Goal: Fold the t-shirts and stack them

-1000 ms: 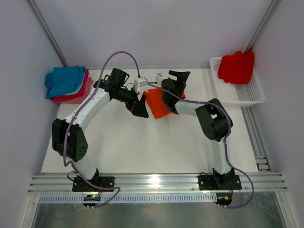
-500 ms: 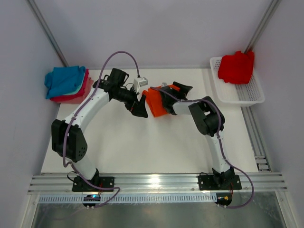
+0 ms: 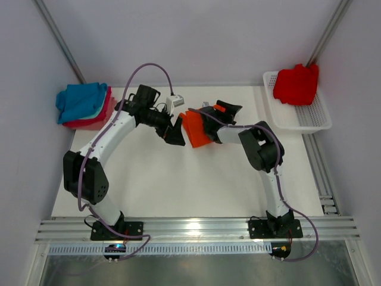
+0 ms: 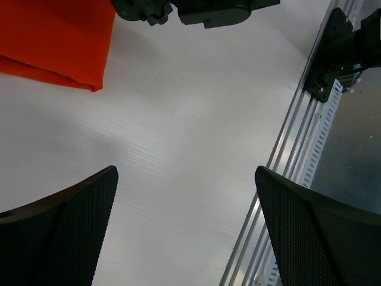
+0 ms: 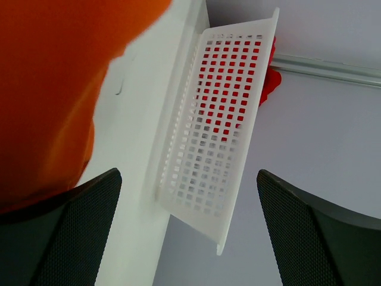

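Gaping wide, both sets of jaws hold nothing. The left gripper (image 4: 186, 170) hangs just left of the folded orange t-shirt (image 3: 195, 129); the right gripper (image 5: 189, 173) is low at its far edge. A second ago the right gripper stood higher and farther back. The shirt lies near the far middle of the white table (image 3: 178, 179). A stack of teal and pink t-shirts (image 3: 89, 107) sits at the far left corner, a red t-shirt (image 3: 296, 83) in a basket (image 3: 309, 116) at the far right. Gray walls (image 3: 208, 36) stand around.

The left arm (image 3: 113, 134) and right arm (image 3: 262, 149) bend inward — jaws both wide apart.
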